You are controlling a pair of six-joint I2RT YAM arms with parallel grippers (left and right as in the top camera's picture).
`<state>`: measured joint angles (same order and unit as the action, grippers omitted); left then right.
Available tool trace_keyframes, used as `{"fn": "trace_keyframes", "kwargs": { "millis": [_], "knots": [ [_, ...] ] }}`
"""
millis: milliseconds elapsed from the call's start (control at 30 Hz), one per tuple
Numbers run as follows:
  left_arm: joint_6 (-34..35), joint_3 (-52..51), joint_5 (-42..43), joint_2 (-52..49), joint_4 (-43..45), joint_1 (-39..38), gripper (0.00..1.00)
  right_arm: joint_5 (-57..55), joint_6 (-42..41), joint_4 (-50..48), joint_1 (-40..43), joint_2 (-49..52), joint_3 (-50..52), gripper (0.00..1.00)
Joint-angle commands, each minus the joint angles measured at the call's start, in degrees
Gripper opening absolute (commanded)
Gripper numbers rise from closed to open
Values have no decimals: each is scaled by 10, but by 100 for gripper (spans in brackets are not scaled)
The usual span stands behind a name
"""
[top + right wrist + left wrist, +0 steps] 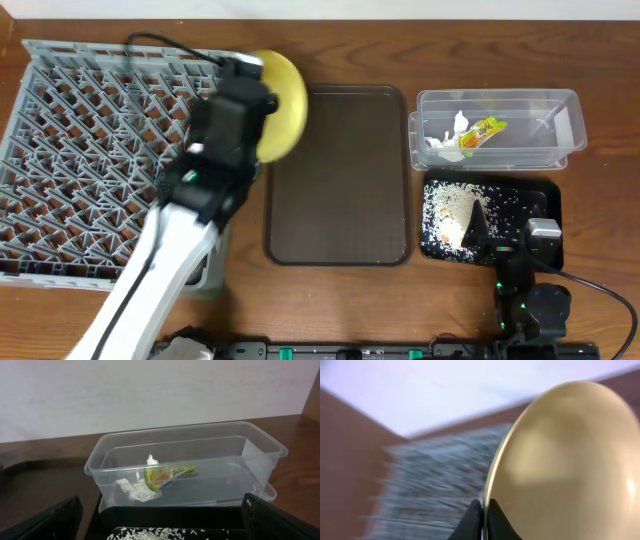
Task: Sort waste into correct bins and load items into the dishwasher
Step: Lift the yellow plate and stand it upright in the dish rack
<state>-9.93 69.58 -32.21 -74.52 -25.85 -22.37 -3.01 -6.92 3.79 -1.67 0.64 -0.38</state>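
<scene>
my left jaws are pinched shut on the rim of the yellow plate point(281, 104), held on edge above the dish rack point(90, 150) border near the counter's far edge, so i should lower it slowly, upright, between pegs.

The left arm point(165, 265) is showing a white forearm, black joints and a looping black cable point(170, 45). The left gripper point(482, 517) is showing black fingers. Green lights are glowing on the black right arm point(530, 305).
</scene>
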Motion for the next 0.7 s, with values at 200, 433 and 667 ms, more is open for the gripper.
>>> {"fn": "trace_keyframes", "kwargs": {
  "millis": [200,433,667],
  "knots": [
    [-339,7,-200,33,10,84,6,-3,6,2,3,-3,1,99],
    [-340,5,-199,-17,30,161,6,-4,6,2,3,-3,1,99],
    [-386,5,-158,-76,64,191,6,-3,6,2,3,-3,1,99]
  ]
}}
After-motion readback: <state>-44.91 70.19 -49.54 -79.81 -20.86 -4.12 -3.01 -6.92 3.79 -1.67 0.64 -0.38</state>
